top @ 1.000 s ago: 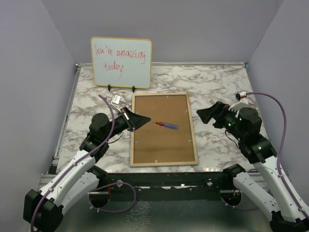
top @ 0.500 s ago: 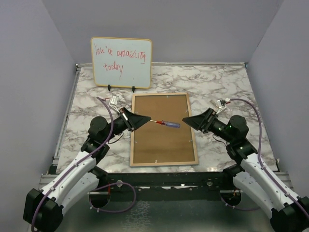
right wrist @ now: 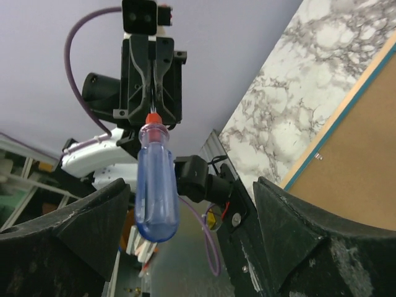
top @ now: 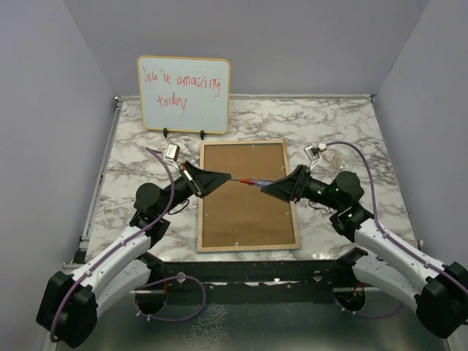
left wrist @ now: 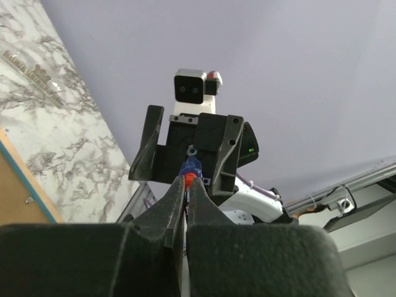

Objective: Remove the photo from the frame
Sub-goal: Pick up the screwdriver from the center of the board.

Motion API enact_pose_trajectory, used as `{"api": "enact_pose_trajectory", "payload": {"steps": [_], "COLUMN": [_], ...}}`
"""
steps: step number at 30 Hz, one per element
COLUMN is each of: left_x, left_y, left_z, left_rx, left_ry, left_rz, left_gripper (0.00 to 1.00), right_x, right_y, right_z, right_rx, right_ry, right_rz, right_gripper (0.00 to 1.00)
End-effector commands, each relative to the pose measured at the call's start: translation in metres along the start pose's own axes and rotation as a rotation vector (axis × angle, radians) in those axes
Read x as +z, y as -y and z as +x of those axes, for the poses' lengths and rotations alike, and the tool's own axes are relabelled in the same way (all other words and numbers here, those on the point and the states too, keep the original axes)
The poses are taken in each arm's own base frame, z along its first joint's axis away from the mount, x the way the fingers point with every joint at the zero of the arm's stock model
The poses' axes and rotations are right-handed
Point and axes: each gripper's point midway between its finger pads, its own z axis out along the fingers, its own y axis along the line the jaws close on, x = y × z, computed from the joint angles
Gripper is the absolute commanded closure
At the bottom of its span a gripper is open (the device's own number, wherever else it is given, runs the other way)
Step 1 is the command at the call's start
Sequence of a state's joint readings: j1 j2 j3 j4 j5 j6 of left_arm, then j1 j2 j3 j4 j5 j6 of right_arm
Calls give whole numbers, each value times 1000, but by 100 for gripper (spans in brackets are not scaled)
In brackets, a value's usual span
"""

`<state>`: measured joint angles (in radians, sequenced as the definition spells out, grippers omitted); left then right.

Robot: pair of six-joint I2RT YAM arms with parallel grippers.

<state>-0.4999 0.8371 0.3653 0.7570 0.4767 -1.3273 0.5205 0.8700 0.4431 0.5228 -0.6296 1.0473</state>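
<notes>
**High above the frame: screwdriver held between two arms**

At the centre of the top view the frame (top: pixel 247 196) lies board-up, and the screwdriver (top: pixel 252 180) hangs over its upper half. The left gripper (top: pixel 219 178) pinches the shaft. The right gripper (top: pixel 269 190) stands spread around the blue handle. Both wrist views show gaps either side of that handle.

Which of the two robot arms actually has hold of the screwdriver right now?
The left tool: it is pinched shut on the metal shaft of the screwdriver. The right tool only straddles the blue handle, open, a finger on either side.
</notes>
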Motion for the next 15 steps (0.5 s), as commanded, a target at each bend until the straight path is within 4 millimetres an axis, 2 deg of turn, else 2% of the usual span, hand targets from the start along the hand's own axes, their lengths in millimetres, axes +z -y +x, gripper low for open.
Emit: {"api": "enact_pose_trajectory", "payload": {"steps": [1,7,15], "left_x": [-2,-3,-3], "left_y": [20,21,21], "left_z": [1,1,2], "left_rx": [-14,-18,-26], "left_ry": [16,21,21], "left_rz": [101,111,112], "left_gripper": [100,100,100], "right_x": [13,20,29], "right_y": [-25,-36,-40], "right_z": [-6,-16,-8], "right_rx": [-58,-74,-46], "right_ry": [12,27,-13], "right_rz": [-91,-120,-170], "right_gripper": [16,20,41]}}
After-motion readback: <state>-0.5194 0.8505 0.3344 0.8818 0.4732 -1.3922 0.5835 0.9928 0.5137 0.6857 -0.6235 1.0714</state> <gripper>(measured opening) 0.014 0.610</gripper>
